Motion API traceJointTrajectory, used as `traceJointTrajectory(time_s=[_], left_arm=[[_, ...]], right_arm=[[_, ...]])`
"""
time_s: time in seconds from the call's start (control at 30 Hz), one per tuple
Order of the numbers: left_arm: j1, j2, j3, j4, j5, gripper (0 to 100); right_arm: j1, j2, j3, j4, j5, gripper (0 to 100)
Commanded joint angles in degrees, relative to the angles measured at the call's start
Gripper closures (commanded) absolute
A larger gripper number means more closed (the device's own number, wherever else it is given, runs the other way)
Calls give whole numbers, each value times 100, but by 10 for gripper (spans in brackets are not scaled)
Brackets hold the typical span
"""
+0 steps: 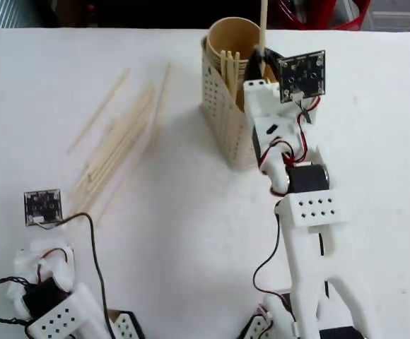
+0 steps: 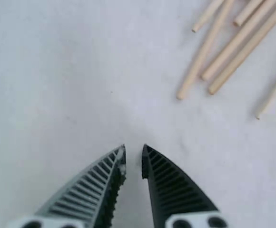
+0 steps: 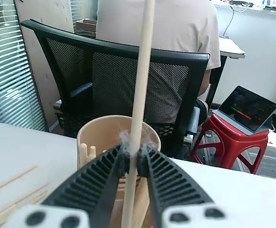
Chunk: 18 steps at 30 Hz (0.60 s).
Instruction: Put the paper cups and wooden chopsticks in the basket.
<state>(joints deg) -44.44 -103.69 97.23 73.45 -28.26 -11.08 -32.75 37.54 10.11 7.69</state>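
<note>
In the basket (image 1: 223, 120) on the bench (image 1: 191, 233): paper cups (image 1: 226, 32) with a few chopsticks (image 1: 227, 63) standing beside them. Grips one chopstick (image 3: 140, 85) upright beside the cups, right pincer (image 3: 134, 159) clamped on it. Left pincer (image 2: 133, 159) slightly parted, empty, near the loose chopsticks (image 2: 223, 52) lying on the bench.

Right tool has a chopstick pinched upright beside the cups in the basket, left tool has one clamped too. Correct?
No. The left tool is empty: the left wrist view shows it slightly open over bare table, the loose chopsticks lying ahead of it, untouched. The rest holds: the right tool pinches a chopstick upright beside the paper cups in the basket.
</note>
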Motion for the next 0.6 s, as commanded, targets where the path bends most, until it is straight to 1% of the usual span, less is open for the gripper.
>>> traceJointTrajectory(time_s=[0.0, 0.1, 0.17, 0.4, 0.57], left_arm=[[40, -13, -9, 26, -44, 916], [40, -13, -9, 26, -44, 916], [40, -13, -9, 26, -44, 916], [40, -13, -9, 26, -44, 916], [40, -13, -9, 26, -44, 916]], right_arm=[[163, -101, 9, 48, -53, 883], [171, -198, 9, 347, -53, 796], [171, -426, 26, 611, -53, 774], [163, -1771, 35, 1754, -44, 822], [286, -2765, 35, 2756, 0, 898]])
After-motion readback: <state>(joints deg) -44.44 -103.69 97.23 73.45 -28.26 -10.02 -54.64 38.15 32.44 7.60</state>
